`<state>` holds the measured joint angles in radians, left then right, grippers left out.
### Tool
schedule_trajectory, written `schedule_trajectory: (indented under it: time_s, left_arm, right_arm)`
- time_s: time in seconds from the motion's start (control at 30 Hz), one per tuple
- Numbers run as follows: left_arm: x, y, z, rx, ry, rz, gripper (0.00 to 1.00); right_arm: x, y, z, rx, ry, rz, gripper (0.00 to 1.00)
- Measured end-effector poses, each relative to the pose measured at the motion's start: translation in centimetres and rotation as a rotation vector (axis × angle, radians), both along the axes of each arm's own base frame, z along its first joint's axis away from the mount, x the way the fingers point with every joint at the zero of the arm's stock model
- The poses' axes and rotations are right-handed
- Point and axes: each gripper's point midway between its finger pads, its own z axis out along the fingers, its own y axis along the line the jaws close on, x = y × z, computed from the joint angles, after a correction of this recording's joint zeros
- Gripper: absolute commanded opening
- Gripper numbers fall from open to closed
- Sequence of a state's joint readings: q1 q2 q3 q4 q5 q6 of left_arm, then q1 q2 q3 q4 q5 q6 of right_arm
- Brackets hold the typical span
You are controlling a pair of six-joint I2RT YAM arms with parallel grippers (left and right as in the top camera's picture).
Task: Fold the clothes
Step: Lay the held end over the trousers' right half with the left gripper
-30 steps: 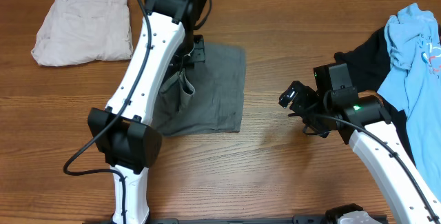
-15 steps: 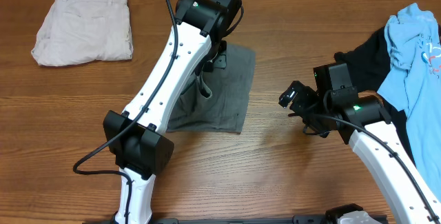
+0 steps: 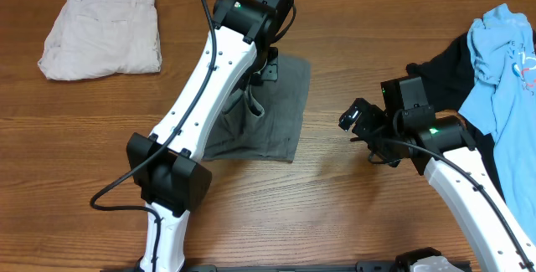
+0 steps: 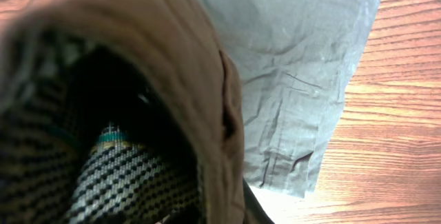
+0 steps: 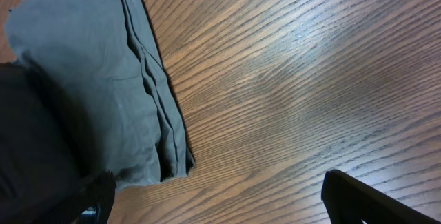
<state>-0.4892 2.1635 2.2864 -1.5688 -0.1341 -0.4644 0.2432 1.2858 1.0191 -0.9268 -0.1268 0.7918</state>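
Note:
The mid-grey shorts (image 3: 280,113) lie flat in the middle of the table. My left gripper (image 3: 255,88) is over their left part, shut on a fold of the fabric that it holds raised. In the left wrist view the lifted waistband and checked pocket lining (image 4: 124,169) fill the near field and hide my fingers, with the flat grey shorts (image 4: 296,58) beyond. My right gripper (image 3: 358,120) is open and empty over bare wood to the right of the shorts. In the right wrist view (image 5: 220,200) the shorts' edge (image 5: 96,79) shows at upper left.
Folded cream shorts (image 3: 102,31) lie at the back left. A light-blue tee (image 3: 507,63) lies over a black tee (image 3: 448,71) at the right edge, behind my right arm. Bare wood lies between the shorts and my right gripper.
My left arm has swung right, dragging the grey shorts to the right with the fold held up. My right arm has not moved.

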Motion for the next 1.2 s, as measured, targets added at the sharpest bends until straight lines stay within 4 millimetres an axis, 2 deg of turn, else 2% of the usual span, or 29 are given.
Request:
schedule_trajectory:
  time_s: [0.27, 0.43, 0.57, 0.7, 0.77, 0.8, 0.97, 1.2]
  left_arm:
    - [0.2, -1.3, -3.3, -0.015, 0.084, -0.038, 0.09]
    - [0.1, -1.6, -5.1, -0.005, 0.13, -0.086, 0.09]
    - [0.2, -1.6, -6.2, 0.009, 0.154, -0.124, 0.13]
    - [0.3, -1.8, -6.8, 0.009, 0.167, -0.158, 0.22]
    - [0.3, -2.0, -6.9, 0.002, 0.166, -0.176, 0.4]
    - [0.4, -2.2, -6.9, -0.004, 0.164, -0.183, 0.43]
    - [0.4, -3.2, -6.9, -0.033, 0.156, -0.202, 0.45]
    - [0.3, -3.5, -6.9, -0.052, 0.162, -0.206, 0.5]
  right_arm:
    - [0.0, 0.0, 0.0, 0.0, 0.0, 0.0, 1.0]
    - [0.0, 0.0, 0.0, 0.0, 0.0, 0.0, 1.0]
    - [0.0, 0.0, 0.0, 0.0, 0.0, 0.0, 1.0]
    - [0.0, 0.0, 0.0, 0.0, 0.0, 0.0, 1.0]
    - [0.0, 0.0, 0.0, 0.0, 0.0, 0.0, 1.0]
    - [0.0, 0.0, 0.0, 0.0, 0.0, 0.0, 1.0]
    - [0.0, 0.0, 0.0, 0.0, 0.0, 0.0, 1.0]
    - [0.0, 0.0, 0.0, 0.0, -0.001, 0.0, 1.0]
